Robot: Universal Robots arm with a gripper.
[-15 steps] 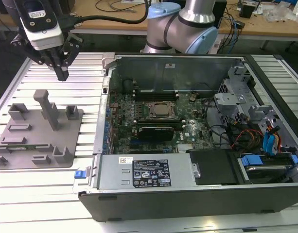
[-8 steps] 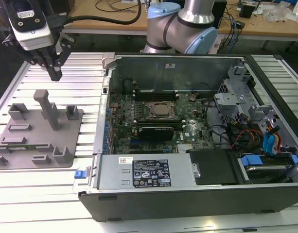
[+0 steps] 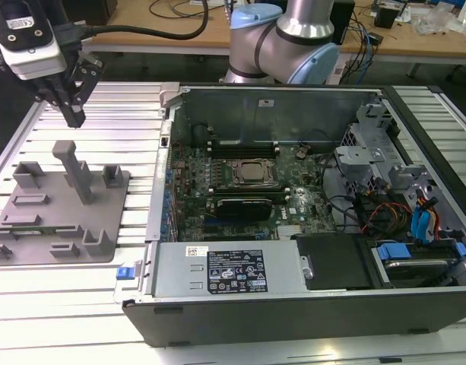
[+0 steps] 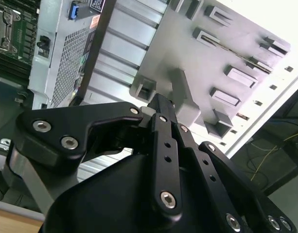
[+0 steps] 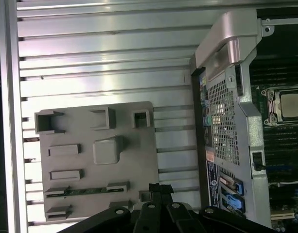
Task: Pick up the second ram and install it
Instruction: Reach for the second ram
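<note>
The second ram (image 5: 85, 191) is a thin green stick standing on edge between two holder blocks of the grey fixture plate (image 5: 134, 160); it also appears as a narrow strip, the ram (image 4: 238, 52), in the second wrist view. My gripper (image 3: 74, 118) hangs high over the slatted table at the exterior view's far left, above and behind the fixture plate (image 3: 103, 228). Its black fingers (image 5: 161, 190) are pressed together, shut on nothing. The tall grey post (image 3: 74, 169) of the fixture stands below the fingertips (image 4: 158, 103).
The open computer case (image 3: 217, 281) lies to the exterior view's right of the fixture, with the motherboard and CPU socket (image 3: 252, 173) exposed and black memory slots (image 3: 244, 148) beside it. Cables and drive bays (image 3: 415, 220) fill its right end. The arm's base (image 3: 286, 38) stands behind it.
</note>
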